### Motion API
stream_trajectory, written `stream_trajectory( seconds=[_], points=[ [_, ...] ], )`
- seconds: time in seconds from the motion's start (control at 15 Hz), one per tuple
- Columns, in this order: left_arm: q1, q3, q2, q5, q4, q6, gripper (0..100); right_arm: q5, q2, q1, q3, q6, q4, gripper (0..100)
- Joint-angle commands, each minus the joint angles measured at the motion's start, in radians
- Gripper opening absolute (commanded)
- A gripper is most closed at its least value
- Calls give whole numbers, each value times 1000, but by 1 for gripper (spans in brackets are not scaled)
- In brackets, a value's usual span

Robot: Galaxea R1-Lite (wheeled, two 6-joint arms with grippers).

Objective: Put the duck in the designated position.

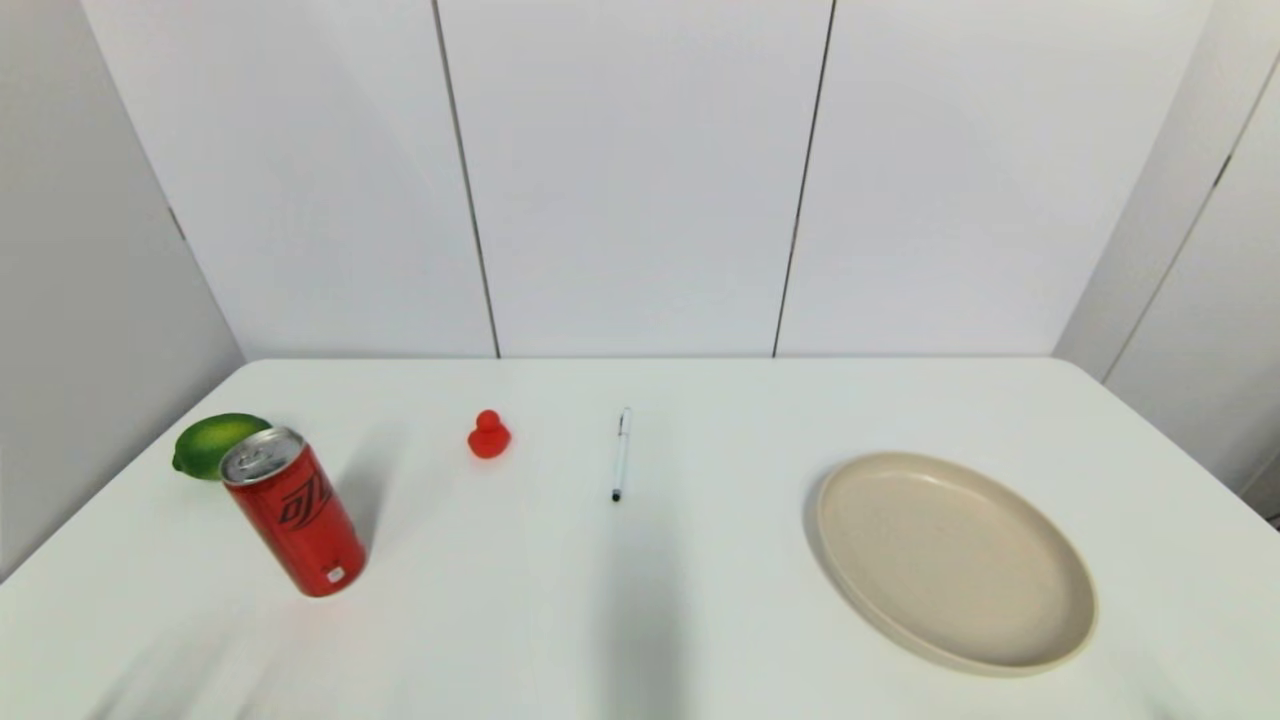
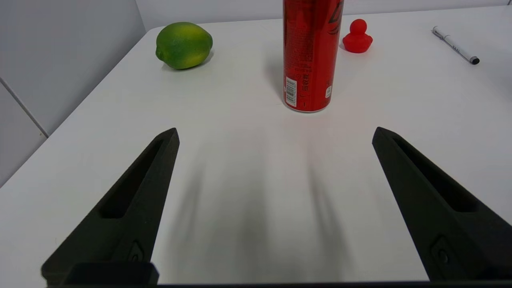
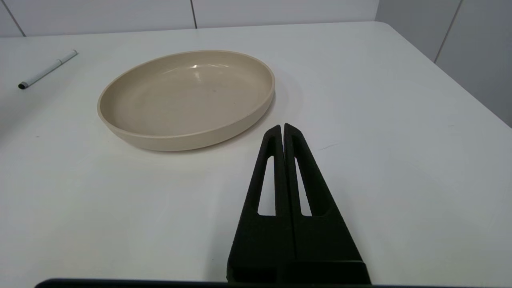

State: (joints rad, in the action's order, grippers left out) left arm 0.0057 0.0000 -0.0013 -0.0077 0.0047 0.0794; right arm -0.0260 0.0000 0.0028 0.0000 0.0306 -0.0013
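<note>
**Duck upright on bare table, both grippers low at the near edge**

Nearest of all: left gripper, low over the near left part of the white table, fingers spread wide with nothing between them. Aimed toward the red can, well short of it.

Farther back: the duck, tiny, glossy red, upright on plain tabletop left of centre toward the far edge. Touching nothing. Seen also in the left wrist view, just past the can and to its right.

Right of the duck, near but apart: a white pen with a dark tip, lying lengthwise from far to near, tip toward the near side.

Left of the duck and nearer: the red can, standing, label and barcode facing the near side. Behind the can on its far left, a green lime, well apart from the can, near the table's left edge.

Far over on the right: a round beige plate, shallow, nothing in it, well apart from the duck.

Near right: right gripper, fingers pressed together on nothing, tips just short of the plate's near rim, low over bare table.
</note>
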Motion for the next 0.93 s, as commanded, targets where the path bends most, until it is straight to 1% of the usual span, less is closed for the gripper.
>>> stream_trajectory(
  seconds=[0.07,0.93],
  points=[
    [0,0,0,0,0,0,100,0,0,0,0,0,0,0],
    [0,0,0,0,0,0,100,0,0,0,0,3,0,0]
  ],
)
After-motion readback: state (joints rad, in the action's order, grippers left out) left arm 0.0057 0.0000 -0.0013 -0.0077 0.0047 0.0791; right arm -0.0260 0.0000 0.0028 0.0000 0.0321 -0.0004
